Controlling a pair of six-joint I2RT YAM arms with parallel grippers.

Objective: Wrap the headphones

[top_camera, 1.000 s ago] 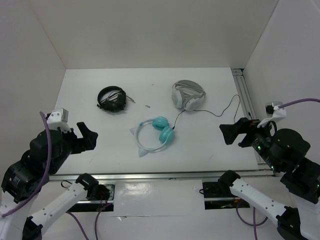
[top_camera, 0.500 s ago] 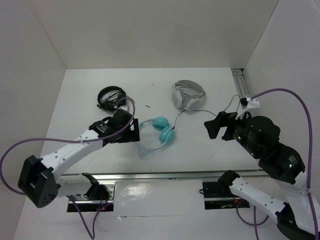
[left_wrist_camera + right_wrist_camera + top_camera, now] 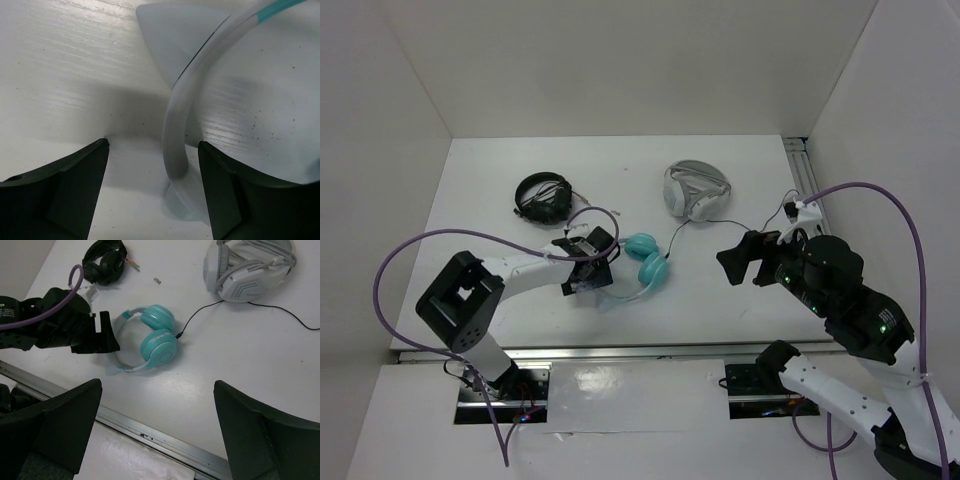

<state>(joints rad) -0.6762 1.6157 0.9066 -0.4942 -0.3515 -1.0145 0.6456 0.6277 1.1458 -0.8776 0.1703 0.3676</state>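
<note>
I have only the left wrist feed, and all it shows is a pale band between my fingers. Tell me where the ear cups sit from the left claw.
Observer: The teal ear cups lie side by side just to the right of the left claw.
Operator: Report the cable.
Observer: The black cable runs loose from the cups toward the white and grey headphones and is not wound at all.
Operator: Now give me the other arm.
Observer: The right claw is open, holds nothing, and hovers to the right of the cups, apart from them.
</note>
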